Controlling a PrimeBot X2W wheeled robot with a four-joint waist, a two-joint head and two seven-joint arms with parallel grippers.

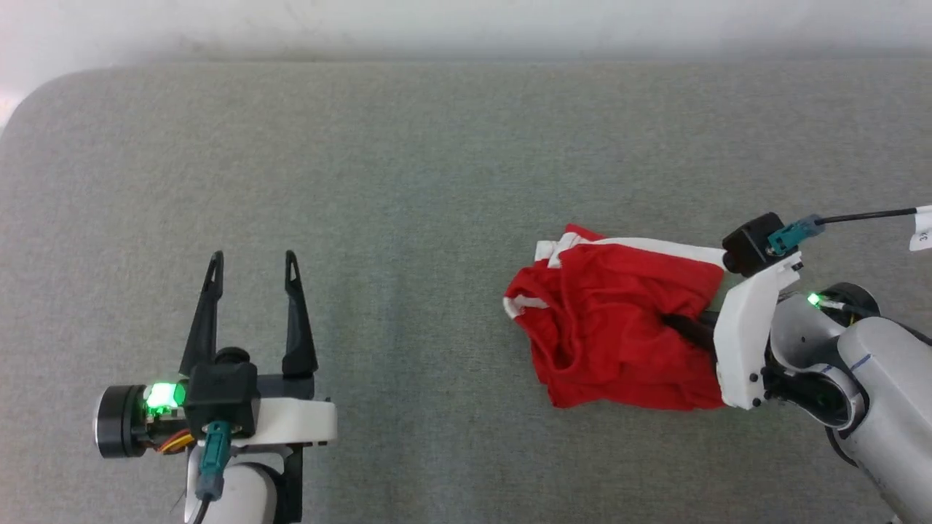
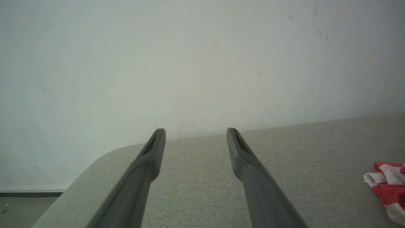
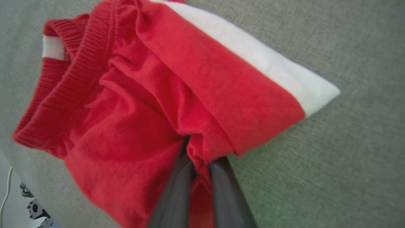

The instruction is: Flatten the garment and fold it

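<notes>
The garment (image 1: 611, 327), bright-red shorts with white bands, lies crumpled right of centre on the grey padded table (image 1: 408, 160). Its ribbed waistband (image 3: 63, 82) bunches at the left of the right wrist view, and a white band (image 3: 269, 66) runs along the top fold. My right gripper (image 1: 673, 322) reaches in from the right, its two dark fingers (image 3: 177, 186) closed together on a fold of red cloth, tips buried in it. My left gripper (image 1: 253, 263) rests at the lower left, far from the shorts, fingers (image 2: 152, 152) spread wide with nothing between them. An edge of the garment (image 2: 387, 186) shows at the right of the left wrist view.
A pale wall (image 2: 190, 63) rises behind the table's far edge. The table's rounded corner (image 2: 95, 161) shows in the left wrist view, with floor (image 2: 25, 209) below it. A black cable (image 1: 866, 215) runs from the right wrist camera.
</notes>
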